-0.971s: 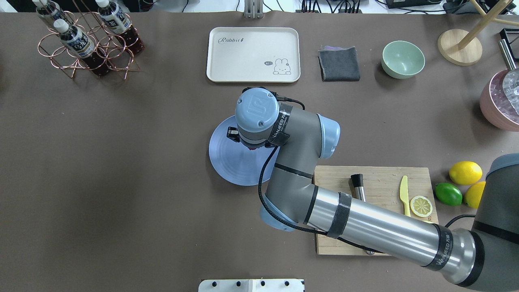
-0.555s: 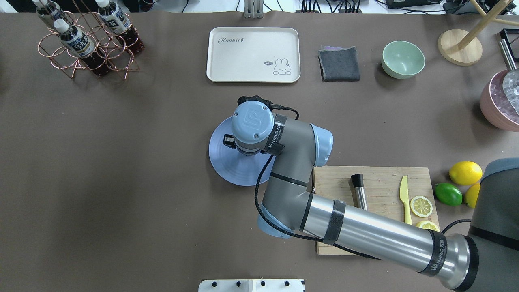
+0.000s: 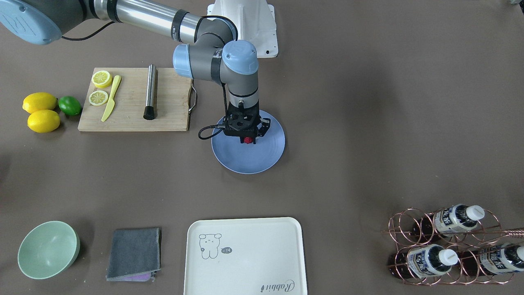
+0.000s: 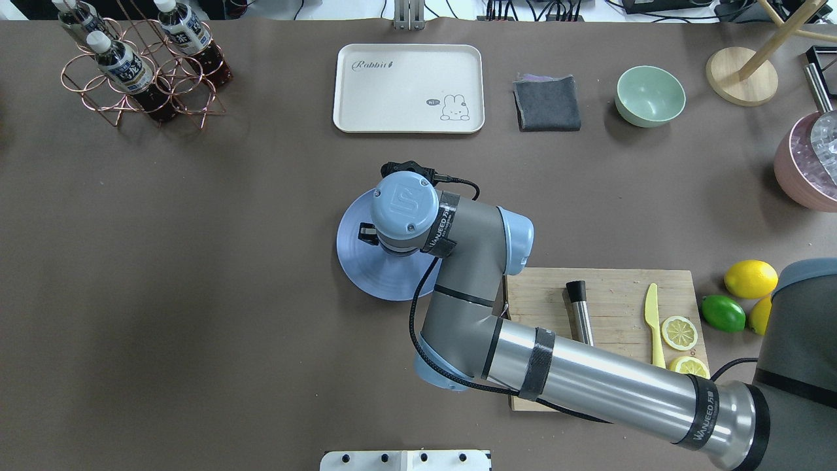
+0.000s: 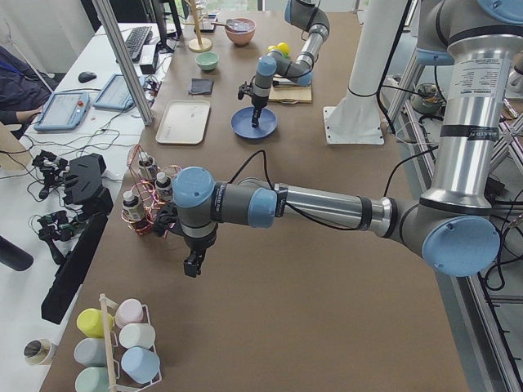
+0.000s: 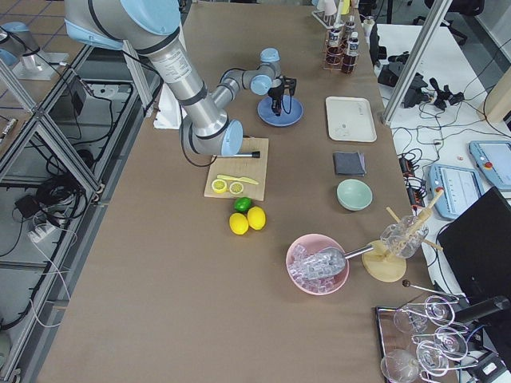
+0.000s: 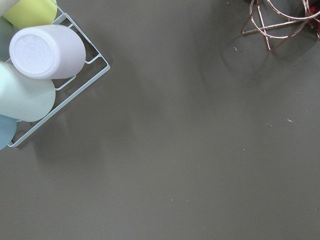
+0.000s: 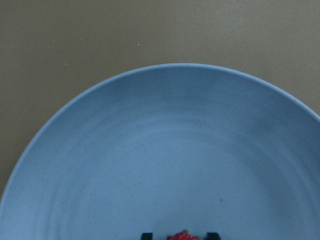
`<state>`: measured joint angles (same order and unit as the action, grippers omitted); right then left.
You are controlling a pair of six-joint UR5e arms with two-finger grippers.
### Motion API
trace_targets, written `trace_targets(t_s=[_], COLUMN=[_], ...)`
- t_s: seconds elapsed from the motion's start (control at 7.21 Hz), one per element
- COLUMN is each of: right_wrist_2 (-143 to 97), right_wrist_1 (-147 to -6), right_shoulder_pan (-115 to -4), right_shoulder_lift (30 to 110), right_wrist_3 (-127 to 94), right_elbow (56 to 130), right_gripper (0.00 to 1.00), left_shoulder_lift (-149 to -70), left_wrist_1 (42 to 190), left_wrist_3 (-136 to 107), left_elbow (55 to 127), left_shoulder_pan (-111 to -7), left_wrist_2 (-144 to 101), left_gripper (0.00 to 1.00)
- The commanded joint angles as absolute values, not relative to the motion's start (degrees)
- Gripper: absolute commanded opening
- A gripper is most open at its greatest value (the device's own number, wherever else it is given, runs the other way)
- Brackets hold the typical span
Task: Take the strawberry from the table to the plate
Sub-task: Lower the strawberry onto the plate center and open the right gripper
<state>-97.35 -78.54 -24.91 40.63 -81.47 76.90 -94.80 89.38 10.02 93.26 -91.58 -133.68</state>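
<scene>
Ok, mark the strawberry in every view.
Front-facing: strawberry in the right gripper, over the plate.
Overhead: hidden under the right wrist.
Exterior left: too small to tell.
Exterior right: too small to tell.
Left wrist: not in it.
Right wrist: bottom edge, centre.
Shared landmark: the plate.

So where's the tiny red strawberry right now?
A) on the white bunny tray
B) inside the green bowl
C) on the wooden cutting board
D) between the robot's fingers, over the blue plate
D: the strawberry shows between the fingertips of the right gripper, which is low over the blue plate, not at the board, bowl or tray.
</scene>
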Motion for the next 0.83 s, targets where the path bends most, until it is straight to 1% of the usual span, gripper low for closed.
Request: trace_targets(t_s=[0.0, 0.28, 0.42, 0.69], right_wrist_2=[-97.56, -100.44, -105.16, -111.33], right_wrist_1=[-78.49, -79.19, -79.45, -85.74], right_shoulder_pan=[-25.66, -29.94, -34.15, -42.23], right_shoulder_lift=[40.43, 40.43, 41.3, 45.85], right_wrist_3=[-81.04, -80.69, -77.73, -66.16], right_elbow=[78.13, 80.06, 80.94, 85.93], right_gripper=[1.0, 1.0, 1.0, 1.0], left_shoulder_lift=[-94.66, -94.57, -94.57, -94.48], left_wrist_1=[89.12, 89.12, 89.12, 89.12], left_wrist_3=[9.93, 9.93, 10.02, 10.02], left_elbow=[93.16, 93.16, 92.38, 89.48], left_shoulder_pan=[-91.58, -91.93, -92.02, -92.11], left_wrist_2=[-133.77, -133.68, -133.68, -133.6], left_gripper=[0.98, 0.98, 0.98, 0.98])
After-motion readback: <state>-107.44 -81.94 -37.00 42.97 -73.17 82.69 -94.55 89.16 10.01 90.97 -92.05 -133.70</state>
